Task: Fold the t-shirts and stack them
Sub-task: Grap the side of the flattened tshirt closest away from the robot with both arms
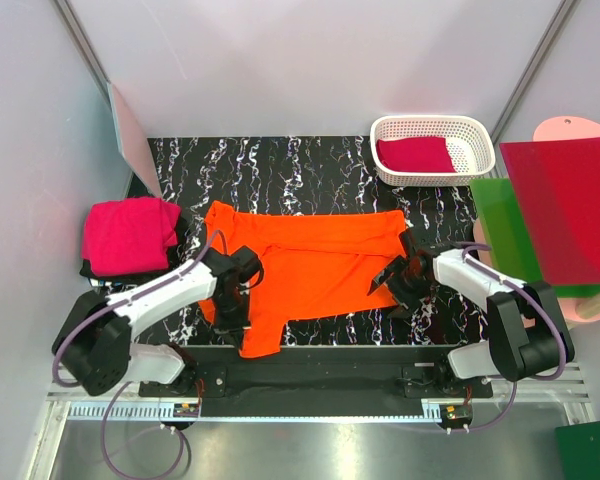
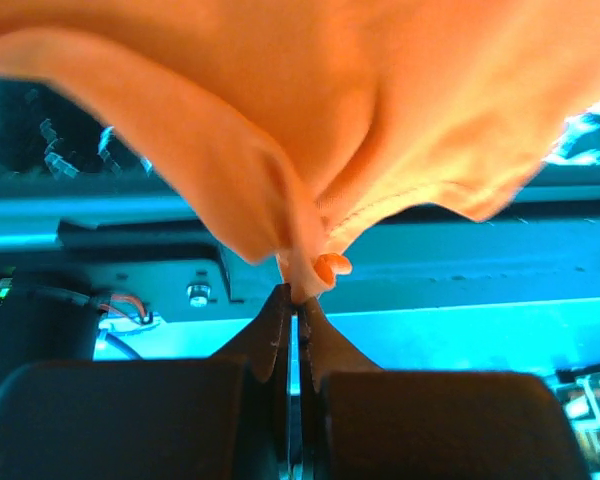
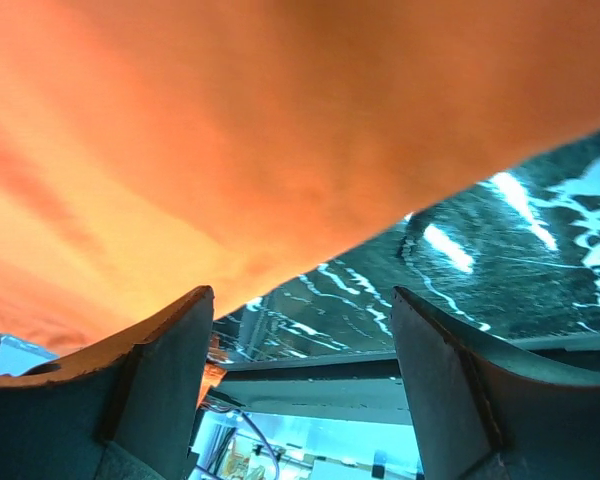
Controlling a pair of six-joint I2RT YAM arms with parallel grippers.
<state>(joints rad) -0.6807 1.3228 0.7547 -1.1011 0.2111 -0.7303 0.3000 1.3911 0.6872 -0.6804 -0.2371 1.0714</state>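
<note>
Three t-shirts in sight. Orange t-shirt [image 1: 315,255] spread wide across the middle of the black marbled desk [image 1: 300,160], its near-left part hanging toward the front edge. Left hand [image 1: 236,328] at that part, pressed together on a bunched fold of the orange cloth. From above, only a dark shape over the fabric; from the left wrist, fingers visibly closed tight on a hem, cloth fanning up and away from the pinch. Right hand [image 1: 380,280] at the shirt's right edge, spread wide. From the right wrist, orange cloth filling the upper frame above both fingers, bare desk showing in the gap between them, nothing gripped. Magenta t-shirt [image 1: 130,233] folded at the desk's left side, well apart from the orange one, seen from above only. Crimson t-shirt [image 1: 415,155] folded inside a white basket [image 1: 432,122] at the far right corner. Beyond the right edge, a red sheet [image 1: 570,210] overlapping a green sheet [image 1: 505,230].
</note>
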